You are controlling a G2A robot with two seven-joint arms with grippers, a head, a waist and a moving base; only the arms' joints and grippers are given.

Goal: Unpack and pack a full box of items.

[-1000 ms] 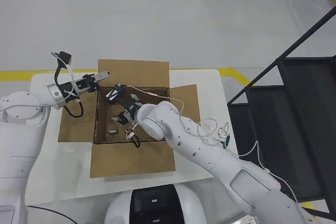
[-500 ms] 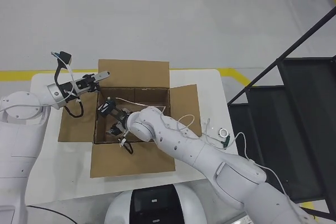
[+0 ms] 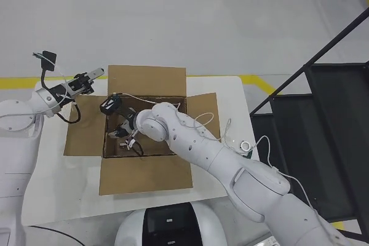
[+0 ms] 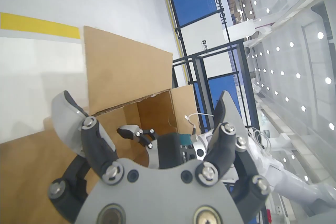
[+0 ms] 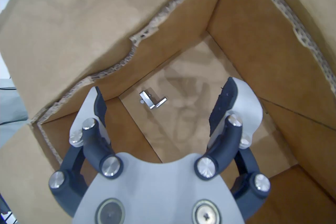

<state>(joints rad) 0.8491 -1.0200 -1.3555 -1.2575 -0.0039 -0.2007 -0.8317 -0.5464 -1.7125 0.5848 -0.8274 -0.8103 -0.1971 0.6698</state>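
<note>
Cardboard box (image 3: 146,80) open — small metal part (image 5: 153,100) lying inside.

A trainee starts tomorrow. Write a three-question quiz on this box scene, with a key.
1. True or false: the right gripper hangs over the open box with its jaws apart.
2. Pick one: the small metal piece lies A) on the box floor, B) on a flap, C) between the jaws.
3. Which gripper is outside the box?
Key: 1 true; 2 A; 3 the left gripper, jaws open, beside the box.
</note>
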